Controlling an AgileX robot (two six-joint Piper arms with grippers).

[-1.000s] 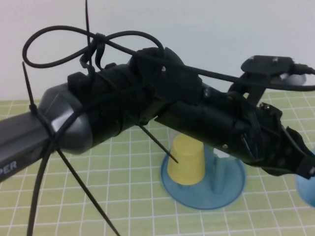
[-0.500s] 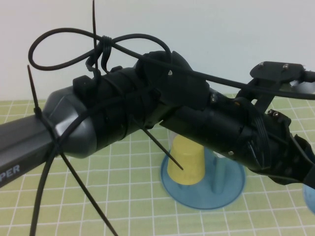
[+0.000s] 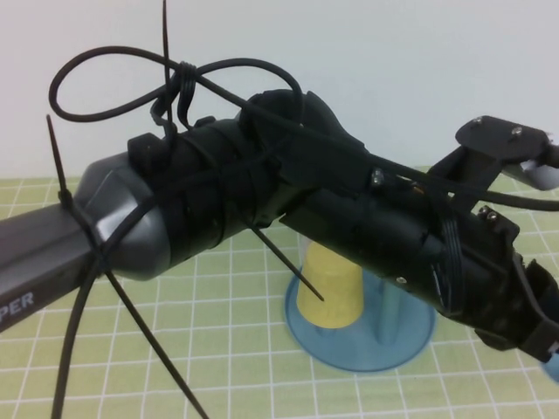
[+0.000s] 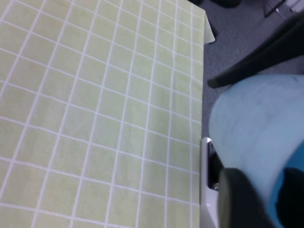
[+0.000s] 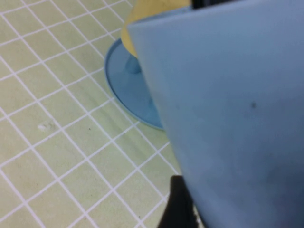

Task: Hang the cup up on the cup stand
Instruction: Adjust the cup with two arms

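Across the high frame, the left arm [image 3: 262, 192] is blocking most of the table [image 3: 218, 349].
Lower centre, the cup stand [image 3: 360, 345] is carrying a yellow cup [image 3: 330, 284]. The cup [image 5: 237, 104] is filling both wrist frames beside the left gripper [image 4: 237, 194] and right gripper [image 5: 178, 206]; whether either set of jaws is gripping, I cannot tell.

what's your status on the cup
left gripper far right, at the cup; right gripper beside it; cup not hung; yellow cup on cup stand
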